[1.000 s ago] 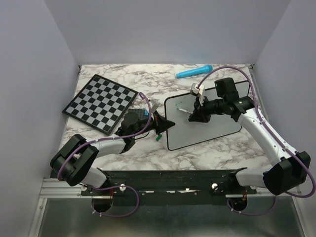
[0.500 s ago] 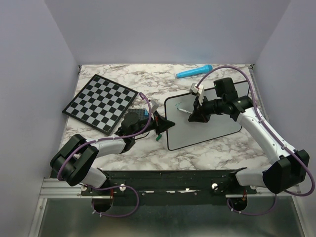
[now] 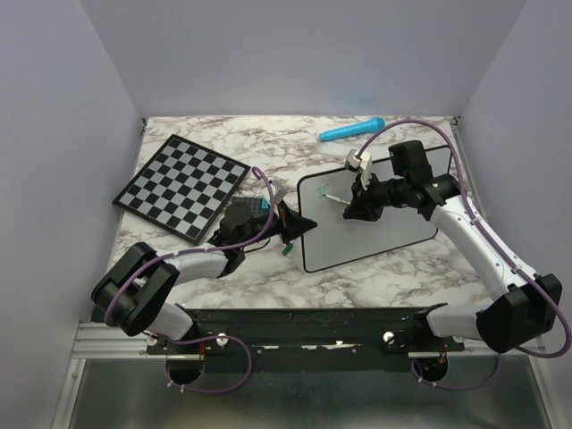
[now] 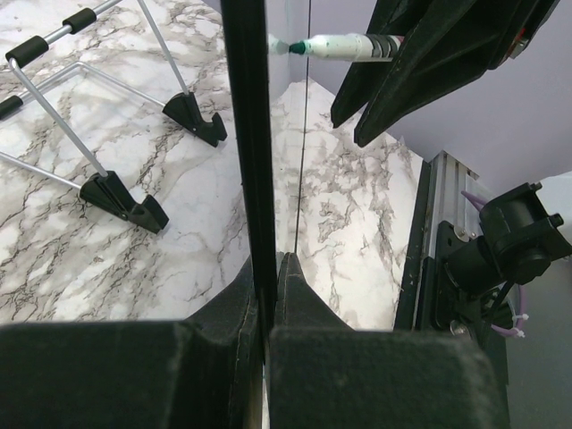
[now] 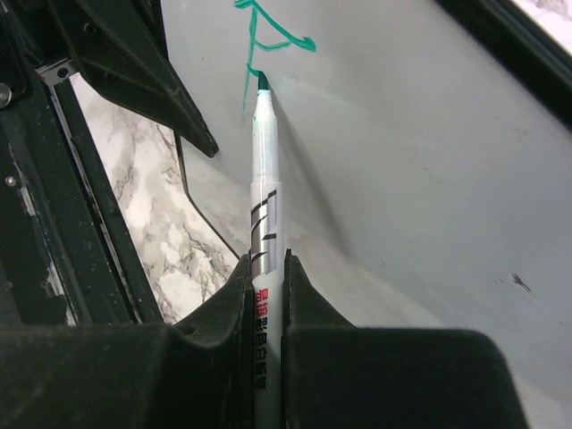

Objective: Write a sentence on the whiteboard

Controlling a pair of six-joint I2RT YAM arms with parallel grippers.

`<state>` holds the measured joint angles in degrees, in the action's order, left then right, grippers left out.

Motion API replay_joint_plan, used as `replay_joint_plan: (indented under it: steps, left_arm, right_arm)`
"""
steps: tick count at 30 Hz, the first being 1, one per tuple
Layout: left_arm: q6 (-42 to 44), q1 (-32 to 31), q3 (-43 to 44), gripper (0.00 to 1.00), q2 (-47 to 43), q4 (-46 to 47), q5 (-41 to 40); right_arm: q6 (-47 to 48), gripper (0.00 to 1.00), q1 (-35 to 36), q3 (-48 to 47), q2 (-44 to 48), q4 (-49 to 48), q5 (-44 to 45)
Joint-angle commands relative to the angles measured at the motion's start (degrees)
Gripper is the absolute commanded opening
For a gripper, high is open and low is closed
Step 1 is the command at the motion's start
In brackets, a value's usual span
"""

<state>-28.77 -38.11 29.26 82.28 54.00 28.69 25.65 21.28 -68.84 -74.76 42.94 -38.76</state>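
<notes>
The whiteboard [image 3: 375,223] lies right of the table's centre, white with a thin black frame. My left gripper [image 3: 291,229] is shut on its left edge, and the frame [image 4: 251,134] runs between the closed jaws [image 4: 268,268]. My right gripper [image 3: 357,207] is shut on a white marker [image 5: 265,179] and hangs over the board's upper left part. The marker's green tip [image 5: 262,82] touches the white surface [image 5: 429,161]. Of the sentence, only a few teal strokes [image 5: 268,36] show, just beyond the tip.
A black-and-white chessboard [image 3: 181,186] lies at the back left. A light-blue cylinder [image 3: 351,130] rests near the back edge. A small green piece [image 3: 286,251] lies by the left gripper. Wire legs with black feet [image 4: 125,198] stand on the marble beside the board's edge.
The right gripper and marker have shifted only very slightly over the board. The left arm has not moved.
</notes>
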Motion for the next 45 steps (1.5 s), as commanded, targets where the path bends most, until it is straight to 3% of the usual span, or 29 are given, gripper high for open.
replay_joint_plan:
  steps: [1, 7, 12, 24, 45]
  left_arm:
    - [5.66, -0.12, 0.28, 0.0, 1.04, -2.05, -2.23]
    - [5.66, -0.04, 0.36, 0.0, 1.04, -2.23, -2.23]
    - [5.75, -0.12, 0.36, 0.0, 1.04, -2.4, -2.15]
    - [6.01, -0.04, 0.36, 0.0, 0.95, -2.58, -2.06]
    - [6.8, -0.12, 0.36, 0.0, 0.25, -3.9, -2.41]
  right_arm:
    - [-0.86, 0.0, -1.5, 0.11, 1.81, -1.63, 3.34]
    - [0.45, 0.0, -2.12, 0.99, 2.25, -1.11, 1.6]
    - [6.07, 0.01, -2.2, 1.16, 3.91, 2.76, -7.37]
    - [4.85, 0.01, -4.66, 3.36, 5.15, 1.45, -1.84]
    - [4.76, 0.01, -5.37, 5.03, 7.17, -0.22, -4.04]
